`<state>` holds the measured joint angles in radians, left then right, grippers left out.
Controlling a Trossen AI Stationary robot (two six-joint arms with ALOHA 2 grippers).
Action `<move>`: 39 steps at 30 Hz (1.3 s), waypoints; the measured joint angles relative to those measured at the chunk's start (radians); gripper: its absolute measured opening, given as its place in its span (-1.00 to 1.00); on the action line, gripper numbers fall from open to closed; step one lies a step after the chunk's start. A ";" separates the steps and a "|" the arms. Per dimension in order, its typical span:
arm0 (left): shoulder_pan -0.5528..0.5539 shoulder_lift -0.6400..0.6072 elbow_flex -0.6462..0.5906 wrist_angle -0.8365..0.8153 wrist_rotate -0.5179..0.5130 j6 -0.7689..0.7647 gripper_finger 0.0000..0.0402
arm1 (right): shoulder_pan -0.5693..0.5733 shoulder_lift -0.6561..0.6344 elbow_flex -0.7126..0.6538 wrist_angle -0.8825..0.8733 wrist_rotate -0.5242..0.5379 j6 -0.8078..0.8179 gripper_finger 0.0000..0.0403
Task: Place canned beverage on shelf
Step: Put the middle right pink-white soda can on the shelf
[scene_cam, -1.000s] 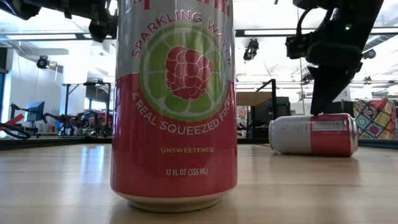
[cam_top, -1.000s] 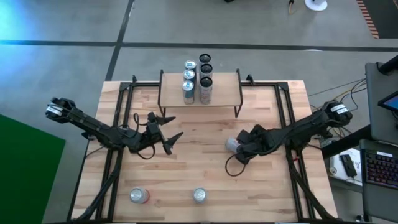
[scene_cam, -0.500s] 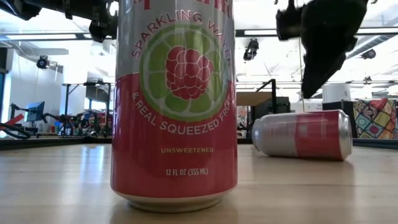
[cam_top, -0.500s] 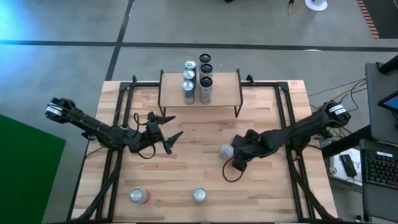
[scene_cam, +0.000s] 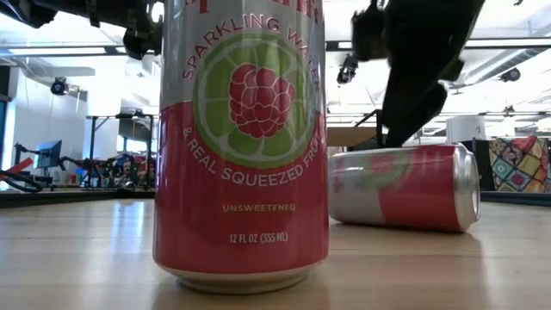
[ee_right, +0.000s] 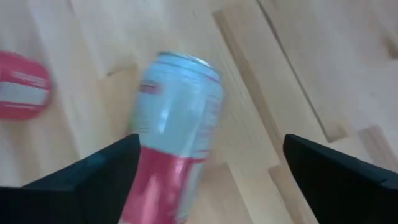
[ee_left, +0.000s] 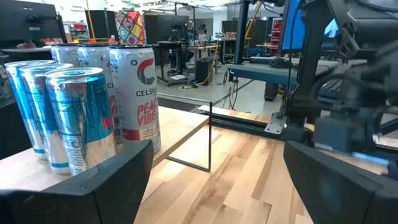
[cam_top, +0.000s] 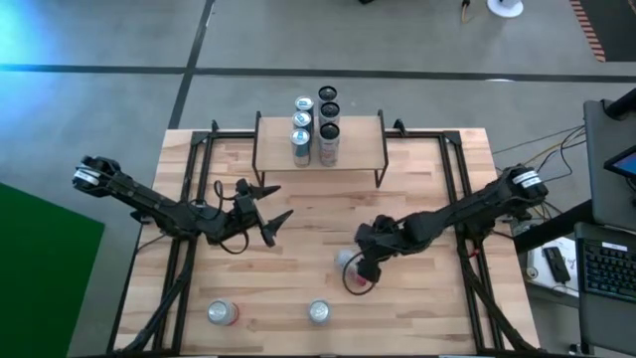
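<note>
A pink and silver can [cam_top: 348, 267] lies on its side on the tabletop, right of the middle; it also shows in the low view [scene_cam: 405, 188] and the right wrist view [ee_right: 177, 124]. My right gripper [cam_top: 358, 261] is open over it, one finger on each side [ee_right: 211, 140]. The shelf [cam_top: 363, 139] stands at the far edge with several upright cans [cam_top: 313, 129] on its plank. My left gripper [cam_top: 283, 201] is open and empty, left of the middle, pointing level across the table to the right. My right gripper comes at the lying can from above, slanting from the table's right, its fingers along the can's two sides. One finger [ee_right: 106, 174] stands close against the can's side [ee_right: 149, 168]; I cannot tell whether it touches. The can rests on the table.
Two pink cans stand upright near the table's near edge [cam_top: 222, 313] [cam_top: 318, 313]; the second fills the low view's front [scene_cam: 241, 146]. Black frame rails [cam_top: 194, 199] [cam_top: 462, 189] run along the table's left and right sides. Bare wood lies between shelf and grippers.
My right gripper has gone toward the table's near edge and a little to the left, opening wider. The lying can has moved the same way along the table with it and has turned somewhat; it still lies on its side.
</note>
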<state>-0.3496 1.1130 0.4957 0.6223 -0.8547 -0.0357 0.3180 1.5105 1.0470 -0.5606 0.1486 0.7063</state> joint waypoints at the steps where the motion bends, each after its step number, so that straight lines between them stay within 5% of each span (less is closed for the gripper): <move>1: 0.000 0.000 0.000 -0.003 0.000 0.000 0.72 | 0.000 0.029 0.011 -0.001 0.000 0.000 0.94; 11: 0.000 0.000 0.000 -0.005 0.000 0.000 0.72 | 0.004 0.323 0.170 0.053 -0.169 -0.011 0.99; 18: 0.000 0.000 0.000 -0.020 0.000 0.000 0.72 | 0.000 0.374 0.196 0.072 -0.193 -0.017 0.91; 25: 0.001 0.002 0.001 -0.026 0.000 0.000 0.72 | -0.002 0.336 0.187 0.048 -0.200 -0.014 0.42; 30: 0.001 0.002 0.010 -0.035 0.000 0.000 0.72 | 0.001 0.247 0.179 0.044 -0.202 -0.065 0.40; 35: 0.001 0.003 0.014 -0.038 0.047 0.019 0.72 | 0.012 0.084 0.155 0.076 -0.028 -0.158 0.46; 39: 0.001 0.016 0.013 0.006 0.162 0.079 0.72 | 0.050 -0.100 0.052 0.345 0.116 -0.312 0.46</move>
<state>-0.3489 1.1286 0.5083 0.6286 -0.6929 0.0438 0.3681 1.4103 1.0991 -0.2160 0.2644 0.3945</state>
